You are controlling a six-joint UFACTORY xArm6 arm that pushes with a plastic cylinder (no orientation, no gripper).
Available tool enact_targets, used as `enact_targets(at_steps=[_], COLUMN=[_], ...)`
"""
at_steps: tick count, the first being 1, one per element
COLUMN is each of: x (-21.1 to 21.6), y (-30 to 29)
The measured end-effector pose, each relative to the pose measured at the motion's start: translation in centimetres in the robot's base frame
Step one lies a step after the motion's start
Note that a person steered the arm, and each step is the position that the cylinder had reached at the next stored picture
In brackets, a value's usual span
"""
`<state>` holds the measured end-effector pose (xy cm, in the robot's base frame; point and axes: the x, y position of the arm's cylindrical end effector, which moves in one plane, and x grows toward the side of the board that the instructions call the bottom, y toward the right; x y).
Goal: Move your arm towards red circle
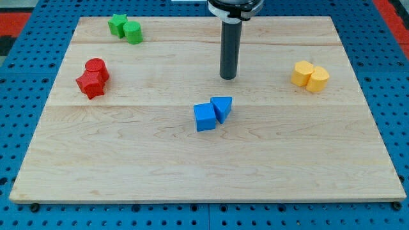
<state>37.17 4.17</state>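
My tip (228,77) is resting on the wooden board (204,166) a little toward the view's top from the board's middle, at the lower end of the straight dark rod (229,48) that is hanging down from the arm's black-and-white collar (234,7) at the view's top edge; being a plain rod, it is neither opening nor closing on anything, and it is touching no block. Nearest to it, toward the view's bottom, a blue cube (205,117) and a blue triangular block (222,107) are sitting pressed against each other, the cube slightly to the view's left, with a clear gap between them and my tip. The red circle (96,68) is lying well apart from my tip at the view's left, roughly level with it, and it is touching a red star-like block (91,84) just below it. Toward the view's top left, a green star (117,24) and a green cylinder (133,32) are sitting together near the board's edge. At the view's right, two yellow blocks are touching, a yellow hexagon-like block (303,73) and a yellow heart-shaped block. The board is lying on a blue perforated surface (25,96).
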Motion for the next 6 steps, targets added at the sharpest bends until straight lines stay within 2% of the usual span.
enact_targets(at_steps=[1, 2, 3, 4, 6], x=[-0.1, -3.0, -2.2, -1.6, -4.0], y=[-1.0, -3.7, -10.8, -15.3, -28.0])
